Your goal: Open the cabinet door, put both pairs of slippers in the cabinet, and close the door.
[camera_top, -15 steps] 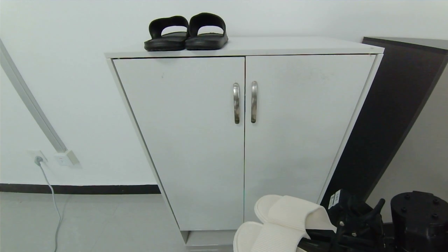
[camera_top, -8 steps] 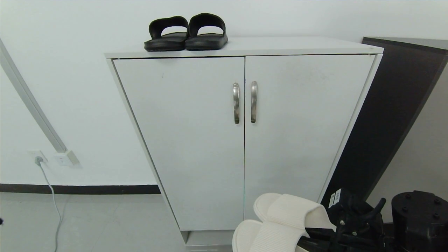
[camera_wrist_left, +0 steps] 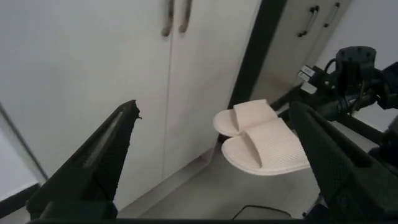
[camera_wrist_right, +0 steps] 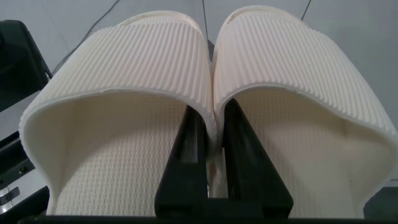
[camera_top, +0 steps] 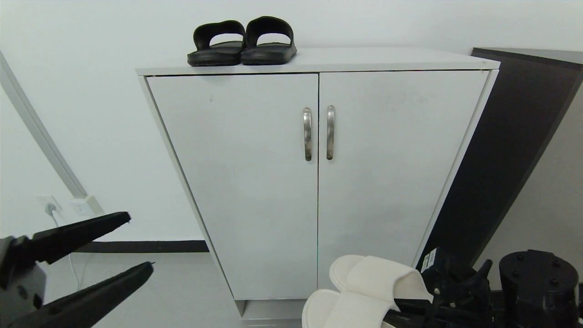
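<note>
The white cabinet (camera_top: pixel 255 191) stands with both doors shut, its two metal handles (camera_top: pixel 319 133) side by side at the middle. A pair of black slippers (camera_top: pixel 241 43) sits on its top, toward the left. My right gripper (camera_wrist_right: pixel 214 146) is shut on the touching inner straps of the pair of white slippers (camera_top: pixel 364 291), held low in front of the right door. The left gripper (camera_top: pixel 139 241) hangs open at the lower left, away from the cabinet, with nothing between its fingers. The left wrist view has the white slippers (camera_wrist_left: pixel 261 140) and the handles (camera_wrist_left: pixel 176 15) beyond that gripper (camera_wrist_left: pixel 214 112).
A dark panel (camera_top: pixel 510 150) leans against the cabinet's right side. On the wall to the left are a slanted grey conduit (camera_top: pixel 36 132) and a socket with a cable (camera_top: pixel 50 209). Grey floor (camera_top: pixel 173 287) lies open left of the cabinet.
The left gripper has come up into the head view at the lower left, open. The white slippers in the right gripper shifted only slightly. The cabinet doors stay shut.
</note>
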{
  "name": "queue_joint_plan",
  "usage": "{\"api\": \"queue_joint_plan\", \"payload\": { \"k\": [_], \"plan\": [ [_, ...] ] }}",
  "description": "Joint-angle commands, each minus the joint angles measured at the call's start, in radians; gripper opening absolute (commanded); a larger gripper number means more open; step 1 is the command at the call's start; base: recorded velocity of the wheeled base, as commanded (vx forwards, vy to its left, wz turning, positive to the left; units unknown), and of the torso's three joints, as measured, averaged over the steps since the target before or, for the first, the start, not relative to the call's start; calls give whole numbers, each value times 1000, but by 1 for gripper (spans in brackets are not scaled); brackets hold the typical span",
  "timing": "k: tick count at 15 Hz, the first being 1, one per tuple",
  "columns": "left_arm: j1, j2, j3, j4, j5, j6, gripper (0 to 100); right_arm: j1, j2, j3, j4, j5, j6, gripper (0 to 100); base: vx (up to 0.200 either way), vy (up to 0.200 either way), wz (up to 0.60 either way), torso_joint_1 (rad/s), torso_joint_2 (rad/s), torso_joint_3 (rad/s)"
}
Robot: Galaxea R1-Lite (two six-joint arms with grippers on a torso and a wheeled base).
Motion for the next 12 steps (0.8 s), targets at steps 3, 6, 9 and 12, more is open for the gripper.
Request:
{"api": "queue_joint_plan", "payload": {
  "k": [3,6,9,12],
  "plan": [
    [-129,294,-118,-126,19,9,100,0,6,8,-22,-3,0,0,0,0,0,0,0,0],
    [-235,438,-250,-163,183,4,100,0,15,8,-22,-3,0,0,0,0,0,0,0,0],
    [-350,532,-371,-178,244,1,100,0,29,8,-23,-3,0,0,0,0,0,0,0,0],
    [-436,592,-485,-137,260,-3,100,0,28,6,-23,-6,-2,0,0,0,0,0,0,0]
  ]
}}
